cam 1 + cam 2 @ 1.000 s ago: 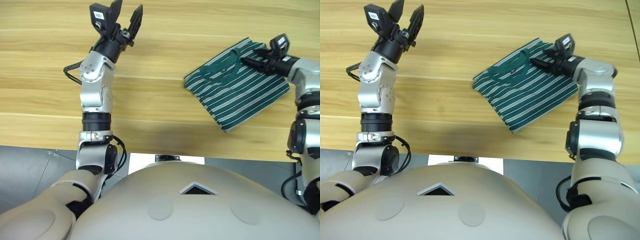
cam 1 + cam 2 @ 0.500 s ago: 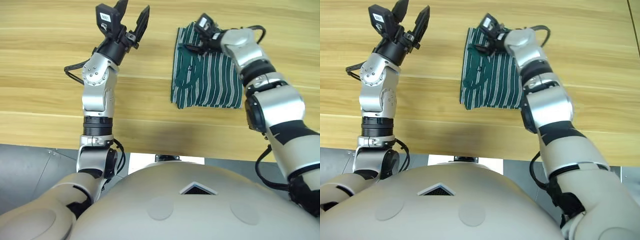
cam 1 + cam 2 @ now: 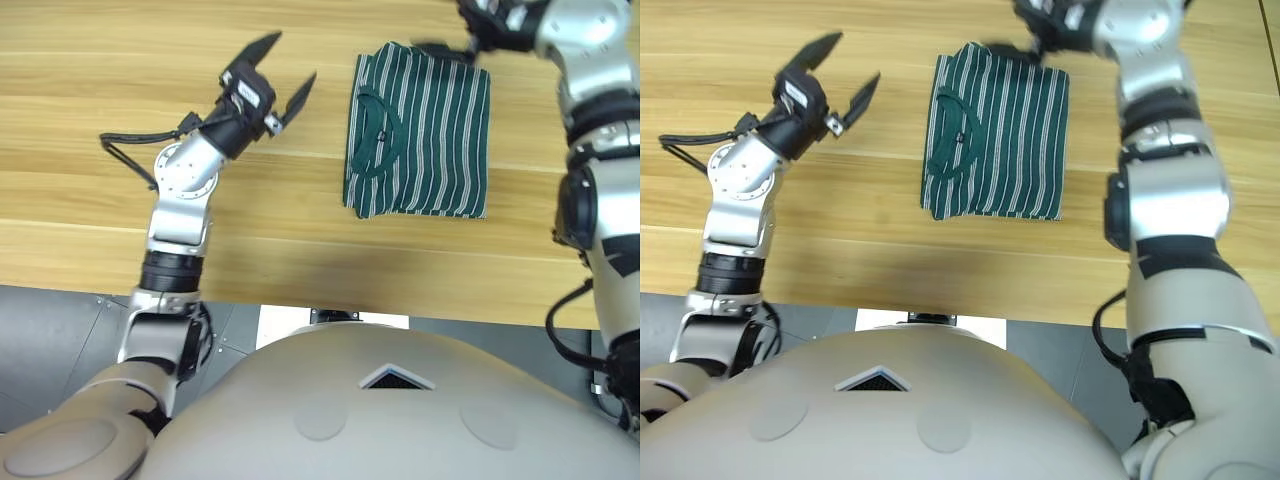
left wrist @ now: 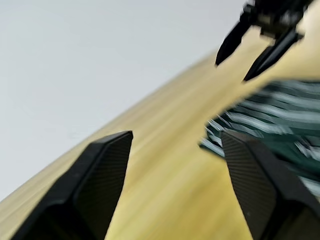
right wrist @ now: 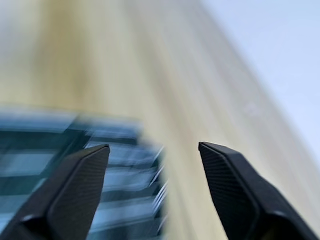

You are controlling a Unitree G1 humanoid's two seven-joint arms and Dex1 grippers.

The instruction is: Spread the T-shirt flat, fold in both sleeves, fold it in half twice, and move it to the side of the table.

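The green T-shirt (image 3: pixel 418 130) with white stripes lies folded into a small rectangle on the wooden table (image 3: pixel 300 220), collar toward its left side. My right gripper (image 3: pixel 452 48) hovers open over the shirt's far right corner, nothing between its fingers; in the right wrist view (image 5: pixel 152 146) the striped cloth (image 5: pixel 60 170) blurs beneath it. My left gripper (image 3: pixel 292 58) stands open just left of the shirt, apart from it, pointing toward it. In the left wrist view (image 4: pixel 176 134) the shirt's edge (image 4: pixel 260 120) lies ahead, with the right gripper (image 4: pixel 262 37) above it.
The table's front edge (image 3: pixel 330 295) runs close below the shirt, with grey floor (image 3: pixel 60 330) beyond it. Bare wood stretches to the left of the shirt and behind my left arm.
My right gripper dragged the shirt from the right toward the middle and turned it square, then let go and drew back to its far right corner. My left gripper swung sideways toward the shirt.
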